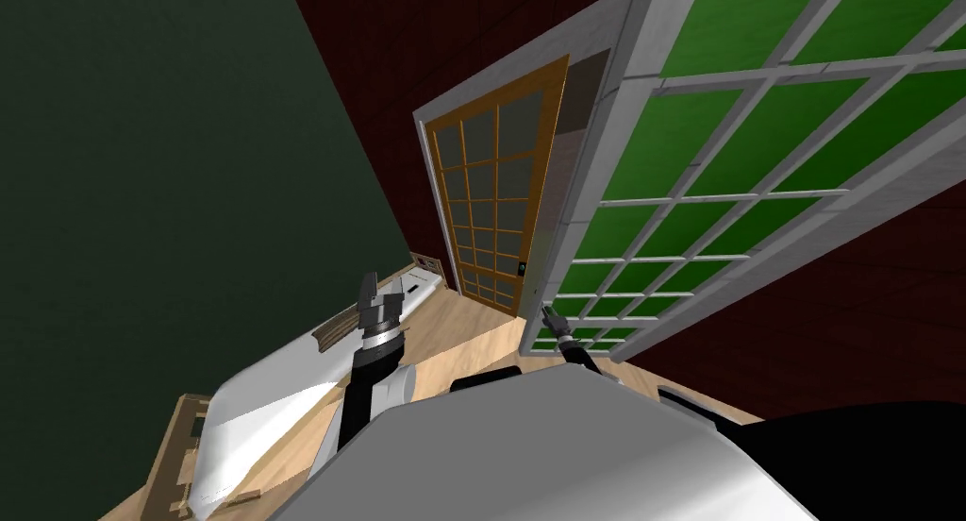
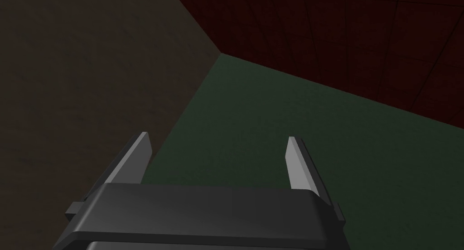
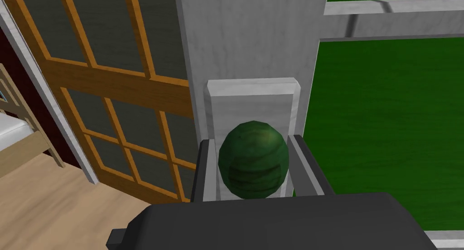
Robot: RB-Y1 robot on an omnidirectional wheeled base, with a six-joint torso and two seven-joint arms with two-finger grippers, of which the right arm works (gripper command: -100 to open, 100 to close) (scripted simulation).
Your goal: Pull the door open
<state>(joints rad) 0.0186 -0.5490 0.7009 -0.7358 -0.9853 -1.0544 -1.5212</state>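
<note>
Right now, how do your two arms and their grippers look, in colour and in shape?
The left gripper and the right gripper are alike: a dark grey box with rounded edges and two thin, light grey, blade-like fingers with slanted tips. The left forearm is black with a ribbed silver collar at the wrist; the right forearm is black and slender.

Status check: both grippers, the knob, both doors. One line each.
right gripper: shut on the green knob.
left gripper: jaws open, empty.
green knob: gripped on both sides, on the white door's edge.
white door: held by its knob; cannot tell how far open.
orange door: gap shows past its free edge, looks ajar.
</note>
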